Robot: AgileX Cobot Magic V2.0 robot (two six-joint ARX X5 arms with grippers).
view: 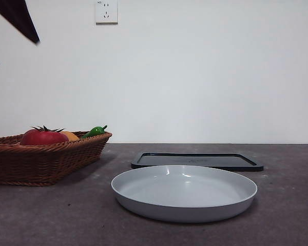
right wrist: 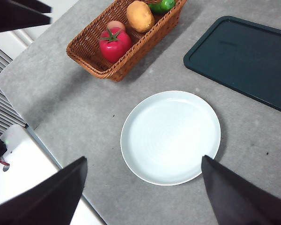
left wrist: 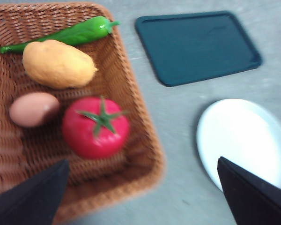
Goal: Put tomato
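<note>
At the left edge of the front view you have the wicker basket (view: 43, 156), its near rim low on the table (view: 51, 215), and the tomato (view: 43, 137) shows just above that rim at the basket's left end. Behind it an orange fruit (view: 70, 135) peeks over the rim, and a green chili (view: 95, 131) lies over the far right corner.

From the left wrist view, the tomato (left wrist: 96, 127) lies inside the basket (left wrist: 136, 154), calyx up, close to the wall on the plate's side. A pale egg (left wrist: 33, 109) lies just beside it, apart by a narrow strip of weave; the orange fruit (left wrist: 58, 64) lies beyond them, and the chili (left wrist: 68, 33) runs along the far wall. The left gripper (left wrist: 140, 197) hangs over the basket's near wall with its jaws spread wide and nothing between them; one jaw sits over the basket, the other over the white plate (left wrist: 243, 136).

Centre foreground of the front view is the white plate (view: 184, 192), shallow-rimmed, with bare table all round it. A dark tray (view: 197, 161) lies flat just behind it, not touching. Between basket and plate you have an open strip of table.

The right gripper (right wrist: 143, 192) is high over the plate's (right wrist: 170, 137) near rim, its jaws wide apart and holding nothing; the table's edge runs diagonally at the lower left of that frame. Black arm tips show at the upper left corner of the front view.
</note>
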